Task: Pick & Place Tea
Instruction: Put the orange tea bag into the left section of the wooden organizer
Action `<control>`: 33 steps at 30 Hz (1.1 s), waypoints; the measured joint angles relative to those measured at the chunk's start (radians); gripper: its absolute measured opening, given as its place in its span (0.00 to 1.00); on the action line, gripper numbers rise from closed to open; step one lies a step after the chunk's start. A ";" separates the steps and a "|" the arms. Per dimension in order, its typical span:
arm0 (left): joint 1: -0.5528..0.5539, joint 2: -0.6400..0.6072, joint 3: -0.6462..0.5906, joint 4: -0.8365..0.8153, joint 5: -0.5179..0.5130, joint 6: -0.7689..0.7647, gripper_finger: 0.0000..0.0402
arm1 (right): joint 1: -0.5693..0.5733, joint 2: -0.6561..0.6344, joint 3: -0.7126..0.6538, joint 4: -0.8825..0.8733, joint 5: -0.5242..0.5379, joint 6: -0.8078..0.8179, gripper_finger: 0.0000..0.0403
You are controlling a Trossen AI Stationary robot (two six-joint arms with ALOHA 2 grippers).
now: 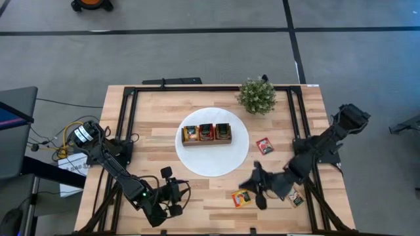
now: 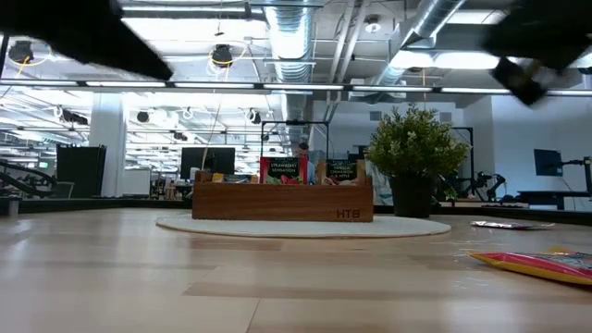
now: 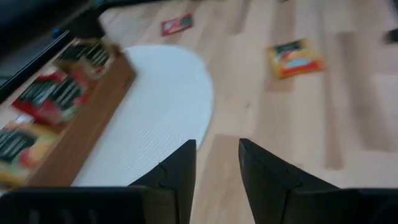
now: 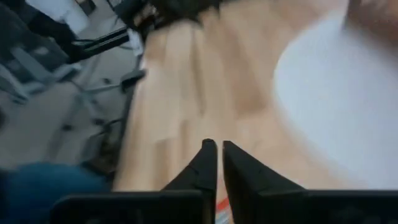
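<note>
Open-plan lab/workshop: exposed ceiling ducts (image 2: 287, 37), strip lights, monitors (image 2: 205, 159) on benches, grey concrete floor (image 1: 197, 59).

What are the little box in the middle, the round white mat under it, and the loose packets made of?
The box looks like brown wood with a matte finish; grain and a stamped mark show on its side. The round mat seems a thin, dull white sheet, faintly ribbed in the left wrist view, maybe plastic or woven; hard to tell. The packets look like printed paper, flat and slightly glossy.
</note>
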 joint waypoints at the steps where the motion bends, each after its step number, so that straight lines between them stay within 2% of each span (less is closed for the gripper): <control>1: 0.000 0.000 0.000 0.040 0.007 0.032 0.29 | 0.022 0.006 0.000 -0.012 -0.007 0.085 0.06; 4: 0.001 0.001 0.000 0.185 0.093 0.161 0.29 | 0.079 0.026 0.000 -0.049 -0.052 0.348 0.15; 8: 0.025 0.054 0.000 0.425 0.286 0.348 0.28 | 0.123 0.070 0.000 -0.127 -0.109 0.675 0.31; 11: 0.062 0.133 0.000 0.616 0.393 0.467 0.27 | 0.135 0.114 -0.001 -0.190 -0.122 0.855 0.43; 14: 0.112 0.212 0.000 0.753 0.469 0.500 0.22 | 0.134 0.164 -0.002 -0.219 -0.160 0.983 0.51; 17: 0.169 0.273 0.002 0.820 0.535 0.471 0.15 | 0.131 0.212 -0.001 -0.213 -0.172 1.051 0.53; 24: 0.258 0.424 0.103 0.826 0.671 0.473 0.02 | 0.079 0.255 0.003 -0.176 -0.188 1.097 0.51; 28: 0.281 0.498 0.174 0.827 0.728 0.494 0.00 | 0.045 0.259 0.001 -0.135 -0.206 1.065 0.49; 33: 0.306 0.559 0.231 0.826 0.751 0.494 0.00 | 0.009 0.277 0.001 -0.111 -0.240 1.052 0.45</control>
